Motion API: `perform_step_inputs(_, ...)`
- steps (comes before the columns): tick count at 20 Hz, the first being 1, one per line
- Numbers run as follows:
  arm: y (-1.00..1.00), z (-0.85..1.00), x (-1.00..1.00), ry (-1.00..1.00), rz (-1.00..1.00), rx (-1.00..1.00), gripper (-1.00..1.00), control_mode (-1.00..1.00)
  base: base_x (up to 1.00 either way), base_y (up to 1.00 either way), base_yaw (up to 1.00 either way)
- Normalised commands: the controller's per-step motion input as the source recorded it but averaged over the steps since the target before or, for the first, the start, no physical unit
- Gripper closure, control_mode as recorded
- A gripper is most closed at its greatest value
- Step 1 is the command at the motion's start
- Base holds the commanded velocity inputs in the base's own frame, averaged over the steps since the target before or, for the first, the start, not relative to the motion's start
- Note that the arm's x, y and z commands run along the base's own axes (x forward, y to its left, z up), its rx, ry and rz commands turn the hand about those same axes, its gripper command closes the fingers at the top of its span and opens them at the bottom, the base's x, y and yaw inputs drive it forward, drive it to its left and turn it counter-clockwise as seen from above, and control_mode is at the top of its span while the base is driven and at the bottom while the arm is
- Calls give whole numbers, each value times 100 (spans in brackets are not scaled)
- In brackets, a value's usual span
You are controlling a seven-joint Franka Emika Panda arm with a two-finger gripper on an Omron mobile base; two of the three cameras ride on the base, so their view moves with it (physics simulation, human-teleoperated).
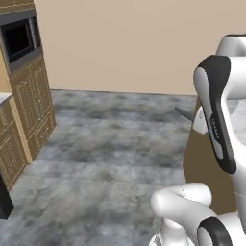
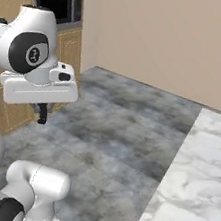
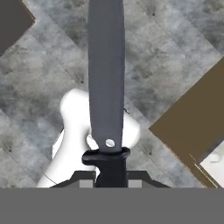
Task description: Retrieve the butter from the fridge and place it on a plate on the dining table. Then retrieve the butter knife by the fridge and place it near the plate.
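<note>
Knife (image 3: 106,78) carried over the floor (image 1: 105,144).
Fingers (image 3: 111,181) clenched on the black handle, blade pointing to 12 o'clock in the hand view; bench (image 2: 199,167) at 3 o'clock.

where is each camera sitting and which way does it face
Left base view: behind the arm to its left, facing forward over grey stone floor toward wooden cabinets; white arm at right.
Right base view: behind the arm to its right, facing the same floor, built-in dark microwave and marble-topped island; the arm at left.
Hand view: on the hand, looking down along the slim dark butter knife in the shut gripper.
Both base views share floor, cabinets and microwave.
</note>
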Motion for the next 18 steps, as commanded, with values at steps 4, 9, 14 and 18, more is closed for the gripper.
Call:
perform_step_inputs(4,0,0,0,0,0,0,100,100,96,0,-13)
perform_step_inputs(9,0,0,0,0,0,0,100,100,94,18,-14)
perform_step_inputs(14,0,0,0,0,0,0,100,100,90,20,-15)
perform_step_inputs(18,0,0,0,0,0,0,100,100,89,21,-14)
